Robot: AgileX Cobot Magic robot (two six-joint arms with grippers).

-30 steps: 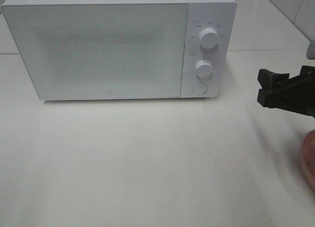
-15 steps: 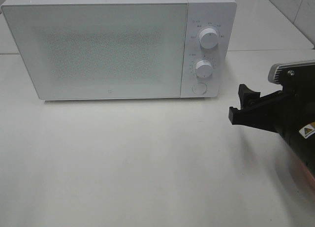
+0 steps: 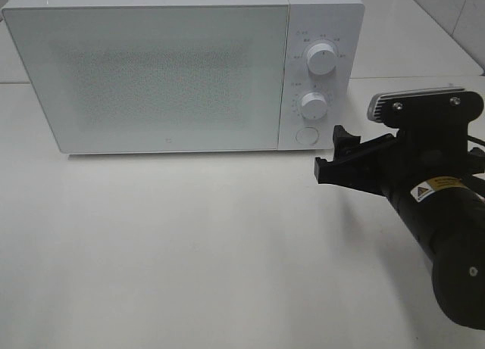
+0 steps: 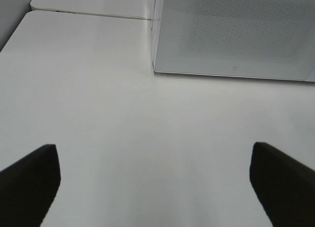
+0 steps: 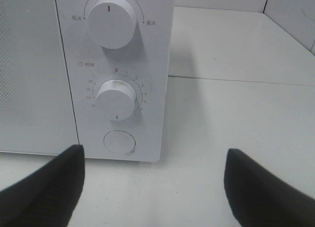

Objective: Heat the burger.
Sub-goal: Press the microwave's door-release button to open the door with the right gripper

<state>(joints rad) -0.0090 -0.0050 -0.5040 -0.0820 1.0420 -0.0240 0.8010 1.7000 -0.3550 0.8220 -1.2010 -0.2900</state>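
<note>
The burger is out of view in every frame. A white microwave (image 3: pixel 151 76) stands at the back of the table with its door closed. My right gripper (image 3: pixel 335 154) is open and empty, hovering just right of the control panel, close to the round door button (image 3: pixel 306 135). The right wrist view shows its dark fingers (image 5: pixel 44 187) spread wide in front of that button (image 5: pixel 119 142), below the timer knob (image 5: pixel 116 100). My left gripper (image 4: pixel 155 187) is open and empty over bare table, facing the microwave's left front corner (image 4: pixel 156 64); it does not show in the exterior high view.
The control panel carries an upper knob (image 3: pixel 321 60) and a lower knob (image 3: pixel 313 104). White table (image 3: pixel 189 243) stretches in front of the microwave. The right arm's black body (image 3: pixel 443 235) fills the lower right of the exterior high view.
My right arm has swung left from the table's right edge toward the microwave's control panel. It now covers the pink plate that showed at the right edge. Its jaws have stayed open.
</note>
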